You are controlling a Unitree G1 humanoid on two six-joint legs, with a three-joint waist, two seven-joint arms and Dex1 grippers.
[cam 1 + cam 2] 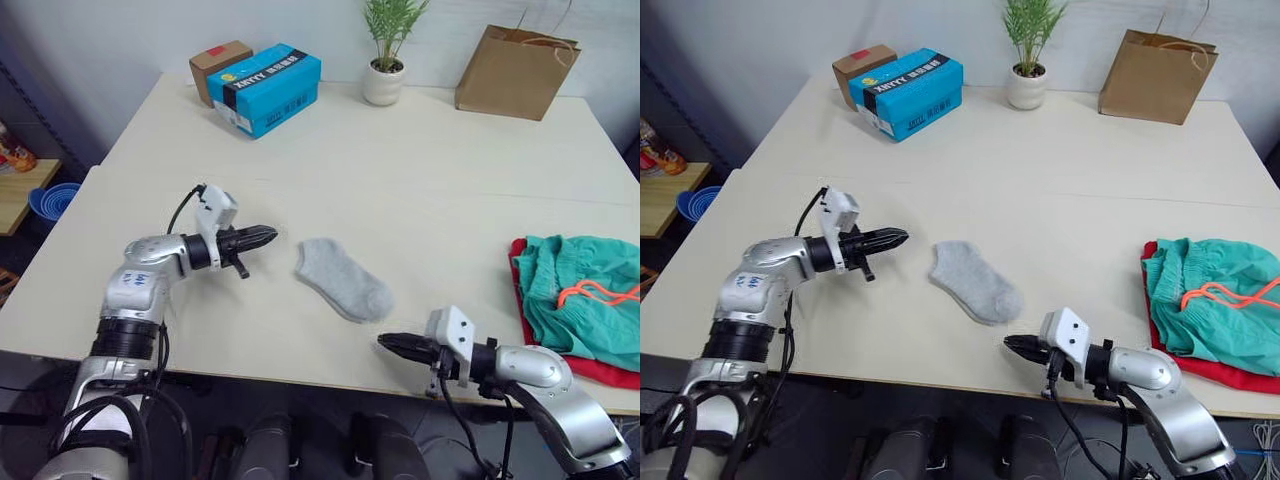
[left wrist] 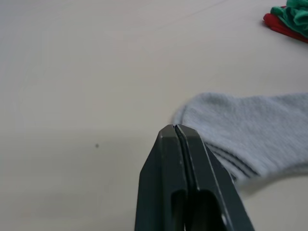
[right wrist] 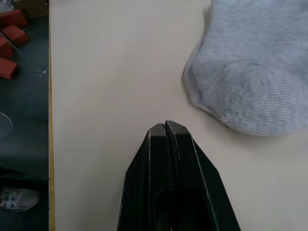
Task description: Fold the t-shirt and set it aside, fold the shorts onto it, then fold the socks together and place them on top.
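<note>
head views look down over the table (image 1: 400,170); each wrist view looks closely along closed fingers at the socks (image 1: 343,279).

The grey socks (image 1: 343,279) lie flat on the table as one stacked bundle between the two grippers, cuff end just beyond the pressed-together fingertips of the left gripper (image 1: 270,236) and rounded toe end near the tip of the right gripper (image 1: 384,342), touching neither. The teal-green shorts (image 1: 580,295), rumpled, with the orange drawstring (image 1: 598,293) on top, lie well off to the right gripper's far side. They rest on the red t-shirt (image 1: 592,368), whose edge shows beneath them.
</note>
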